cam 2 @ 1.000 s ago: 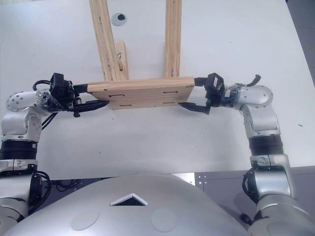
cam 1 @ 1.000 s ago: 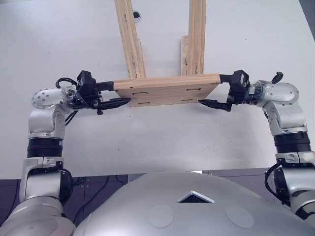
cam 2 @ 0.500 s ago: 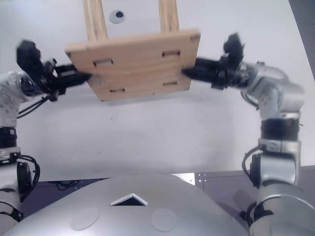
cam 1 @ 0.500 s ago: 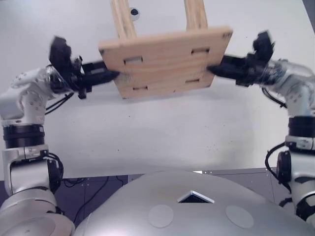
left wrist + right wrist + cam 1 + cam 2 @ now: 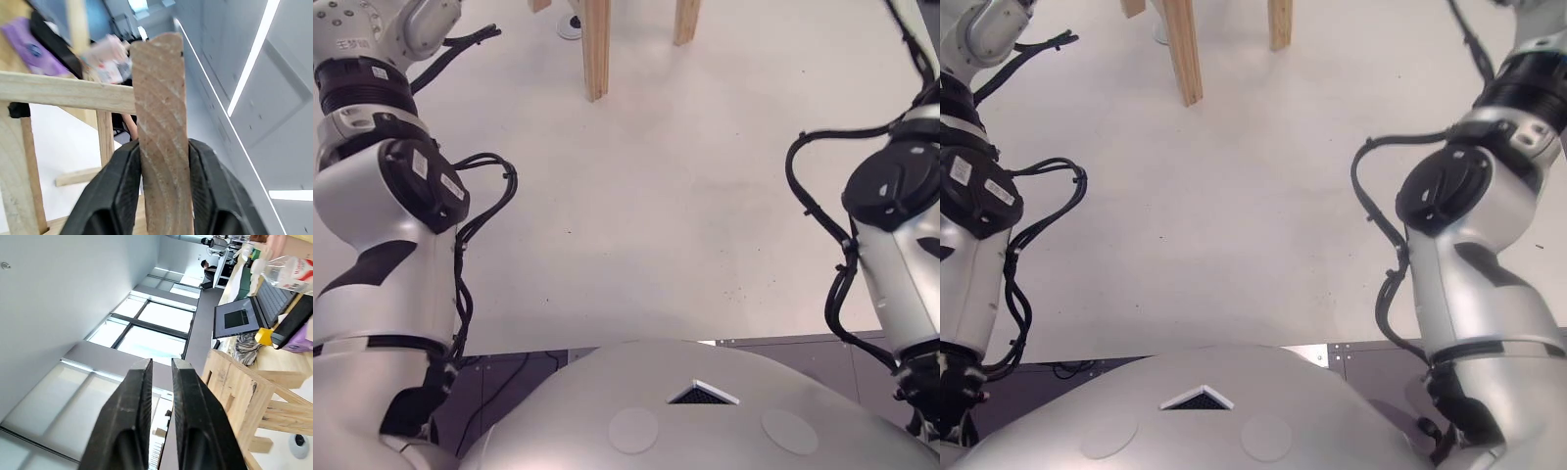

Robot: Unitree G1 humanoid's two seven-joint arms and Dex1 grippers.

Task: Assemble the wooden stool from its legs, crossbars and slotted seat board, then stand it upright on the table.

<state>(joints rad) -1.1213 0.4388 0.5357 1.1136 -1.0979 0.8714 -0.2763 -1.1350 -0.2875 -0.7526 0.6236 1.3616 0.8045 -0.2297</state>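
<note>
The lower ends of the stool's wooden legs [image 5: 596, 54] [image 5: 685, 22] hang at the far side of the white table [image 5: 636, 215], at or just above its surface. Both arms rise past the top of the eye views. My left gripper [image 5: 161, 147] is shut on the edge of the slotted seat board [image 5: 159, 98], with a crossbar [image 5: 63, 90] and legs behind it. The right gripper [image 5: 160, 364] has its fingers nearly together with nothing between them. Beside it is the stool, its seat board [image 5: 230, 377] showing slots above the leg frame [image 5: 279, 409].
A small round white fitting [image 5: 570, 23] sits in the table by the legs. The table's front edge [image 5: 636, 338] runs close to me, with dark floor and cables below. Room ceiling, windows and desks show behind both wrists.
Both arms swung upward and tipped the stool from lying flat toward upright. The seat left the top of the eye views. The right gripper came off the seat board's edge.
</note>
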